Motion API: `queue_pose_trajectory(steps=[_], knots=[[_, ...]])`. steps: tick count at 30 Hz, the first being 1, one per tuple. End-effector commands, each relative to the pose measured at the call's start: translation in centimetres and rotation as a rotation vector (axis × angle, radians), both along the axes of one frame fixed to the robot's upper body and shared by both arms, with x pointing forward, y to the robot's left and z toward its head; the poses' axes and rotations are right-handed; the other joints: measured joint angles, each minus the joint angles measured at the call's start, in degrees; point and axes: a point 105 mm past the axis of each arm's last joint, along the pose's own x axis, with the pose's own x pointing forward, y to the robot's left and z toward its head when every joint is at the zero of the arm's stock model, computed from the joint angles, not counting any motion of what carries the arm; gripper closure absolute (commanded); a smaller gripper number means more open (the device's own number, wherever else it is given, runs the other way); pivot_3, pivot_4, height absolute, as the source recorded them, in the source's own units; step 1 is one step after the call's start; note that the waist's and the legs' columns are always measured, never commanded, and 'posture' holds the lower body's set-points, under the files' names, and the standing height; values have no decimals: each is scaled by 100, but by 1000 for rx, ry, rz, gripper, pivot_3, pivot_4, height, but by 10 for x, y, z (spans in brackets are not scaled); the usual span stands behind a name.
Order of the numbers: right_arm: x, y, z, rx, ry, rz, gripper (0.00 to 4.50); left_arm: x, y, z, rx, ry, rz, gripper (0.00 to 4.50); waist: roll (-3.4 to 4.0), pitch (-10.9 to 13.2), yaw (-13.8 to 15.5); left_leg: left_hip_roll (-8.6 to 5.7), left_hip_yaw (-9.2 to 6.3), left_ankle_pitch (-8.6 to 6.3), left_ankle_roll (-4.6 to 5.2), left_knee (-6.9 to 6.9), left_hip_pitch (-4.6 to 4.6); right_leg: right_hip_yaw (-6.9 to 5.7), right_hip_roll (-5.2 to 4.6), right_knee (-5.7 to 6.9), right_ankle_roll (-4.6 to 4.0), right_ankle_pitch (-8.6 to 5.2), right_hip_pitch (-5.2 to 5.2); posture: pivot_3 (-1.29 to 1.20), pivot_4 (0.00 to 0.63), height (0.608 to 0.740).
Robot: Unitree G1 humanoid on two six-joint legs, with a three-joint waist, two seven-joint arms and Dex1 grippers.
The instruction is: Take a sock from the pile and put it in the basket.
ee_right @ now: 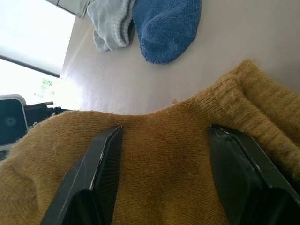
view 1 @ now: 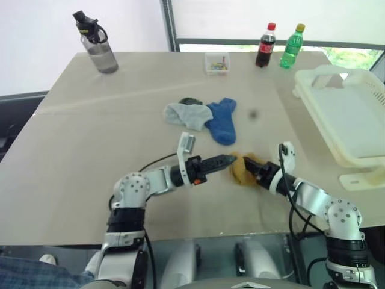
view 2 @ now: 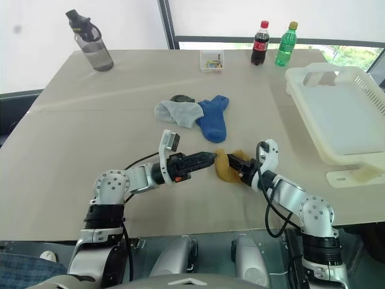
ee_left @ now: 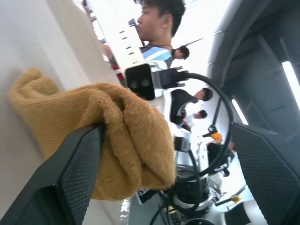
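- Right claw (view 1: 255,171) is clamped on a mustard sock (view 1: 243,170), held just above the worktop (view 1: 90,138)
- Left claw (view 1: 228,161), fingers spread wide, noses against that sock
- Grey and blue socks of the pile (view 1: 201,117) lie beyond
- Cream basket (view 1: 349,114) sits at the right, well apart
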Motion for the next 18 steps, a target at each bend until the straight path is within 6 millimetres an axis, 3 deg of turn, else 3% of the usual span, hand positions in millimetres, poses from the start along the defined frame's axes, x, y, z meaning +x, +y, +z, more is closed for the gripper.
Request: queue_pose_trajectory(steps=[1, 10, 18], knots=[[0, -8, -16, -46, 62, -42, 1532, -1, -7, 8, -34, -43, -31, 34, 0, 0, -3, 0, 0, 0, 0, 0, 0, 0, 0, 0, 0, 0, 0, 0, 150, 740], [1, -9, -16, -51, 60, -43, 1532, 3, -21, 3, -31, -75, -43, 34, 0, 1, 1, -1, 0, 0, 0, -2, 0, 0, 1, -3, 0, 0, 0, 0, 150, 740], [-1, -9, -16, -78, 50, -33, 1532, 1, -29, 20, -114, -159, -79, 34, -1, 2, 2, 0, 0, 0, 0, -2, -2, 0, 1, -8, 0, 0, 0, 0, 150, 740]])
